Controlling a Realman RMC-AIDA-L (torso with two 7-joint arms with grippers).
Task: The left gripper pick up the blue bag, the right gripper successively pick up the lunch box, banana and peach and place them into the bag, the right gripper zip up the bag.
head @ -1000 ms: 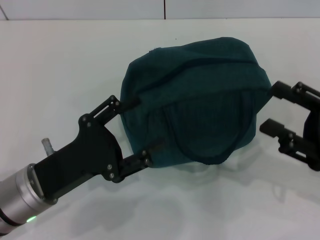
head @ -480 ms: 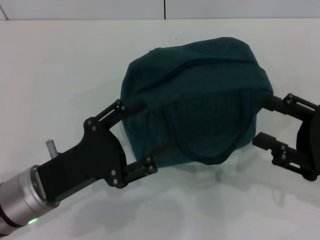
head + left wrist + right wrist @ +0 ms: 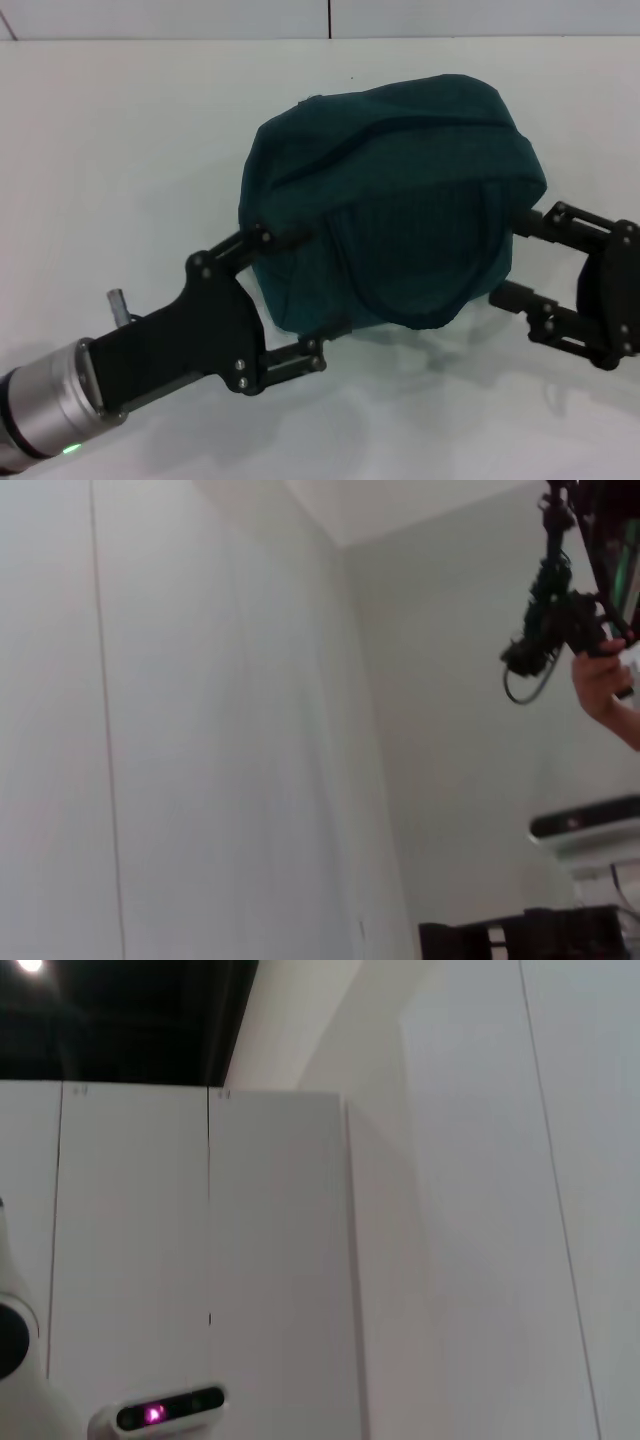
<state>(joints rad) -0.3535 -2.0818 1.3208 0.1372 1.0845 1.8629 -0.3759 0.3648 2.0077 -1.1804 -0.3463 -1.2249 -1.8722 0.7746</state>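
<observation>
Presently the left gripper (image 3: 295, 298) stands spread wide, straddling the near-left edge of the blue bag (image 3: 395, 215) on the table (image 3: 120, 150); right gripper (image 3: 512, 255), likewise spread, flanks its right edge, not yet touching it

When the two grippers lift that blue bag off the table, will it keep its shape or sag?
The blue bag will probably sag: its fabric is creased and slumped. The open left gripper and open right gripper only flank its edges, so it may fold. It looks unlikely to roll.
</observation>
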